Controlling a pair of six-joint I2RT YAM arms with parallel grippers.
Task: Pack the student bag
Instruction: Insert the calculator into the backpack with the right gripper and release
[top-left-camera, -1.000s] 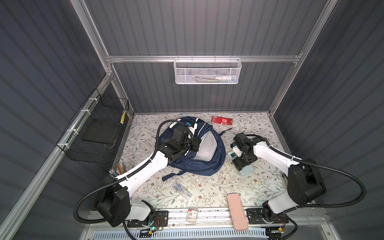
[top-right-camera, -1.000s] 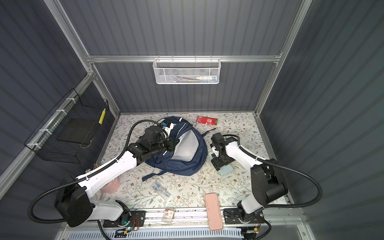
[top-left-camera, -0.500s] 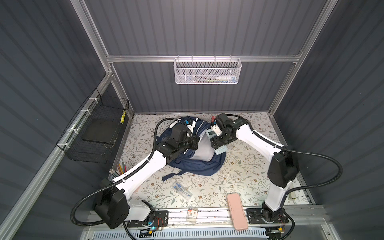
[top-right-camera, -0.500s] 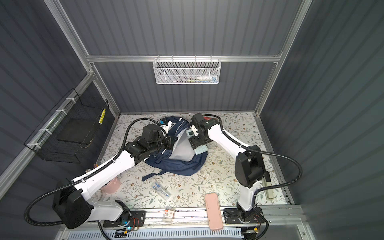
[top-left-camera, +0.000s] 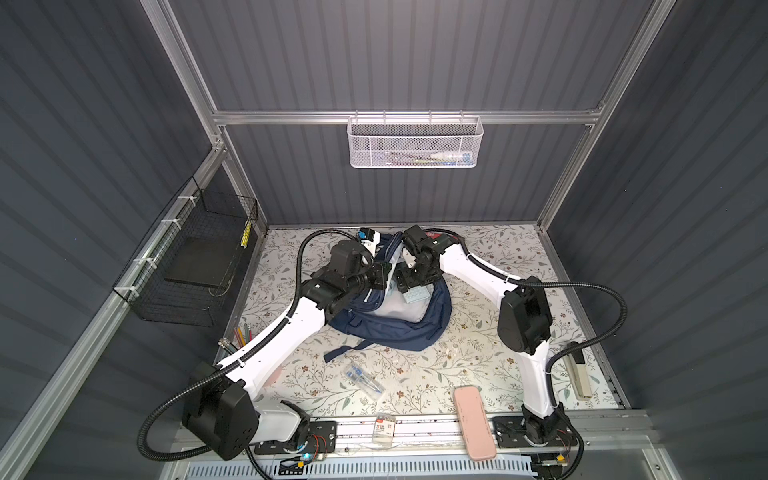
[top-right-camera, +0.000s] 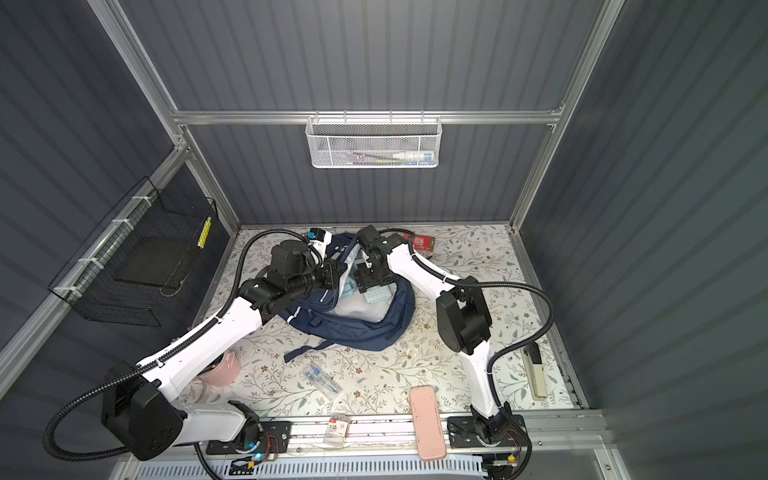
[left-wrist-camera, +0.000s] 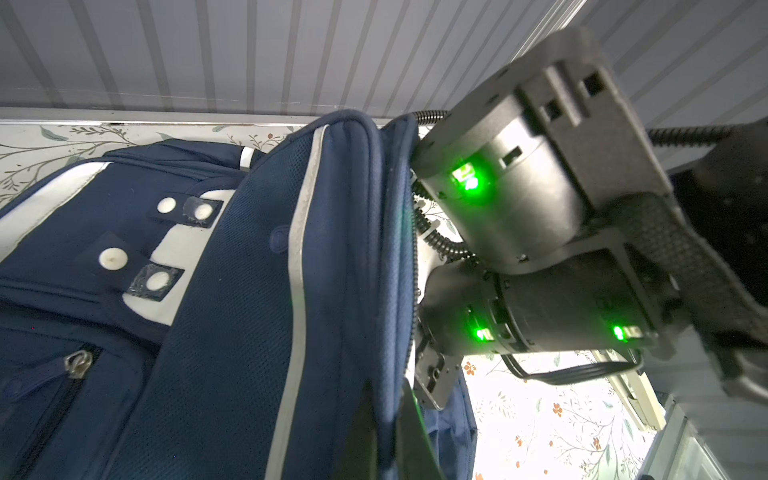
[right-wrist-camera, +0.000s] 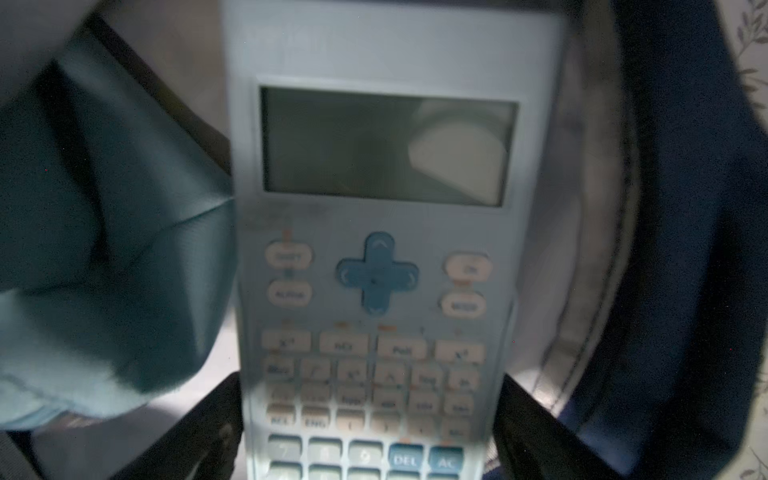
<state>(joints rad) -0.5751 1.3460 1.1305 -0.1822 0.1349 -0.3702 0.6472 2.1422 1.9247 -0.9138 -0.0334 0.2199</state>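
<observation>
Now | left gripper (left-wrist-camera: 388, 432) clamps student bag (top-left-camera: 399, 328) rim | right gripper (top-left-camera: 409, 280) over its opening

The student bag (top-left-camera: 395, 330) is dark blue with white stripes, the calculator (right-wrist-camera: 376, 249) is light blue, the case (top-left-camera: 473, 422) is pink, and the table (top-left-camera: 478, 361) has leaves and flowers.

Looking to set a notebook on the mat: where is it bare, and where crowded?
Bare: the far right corner, between the red packet, the right arm and the wall; also the front middle, between the student bag, the pen packet and the pink case. Crowded: the bag's mouth, where the left arm meets the right.
</observation>
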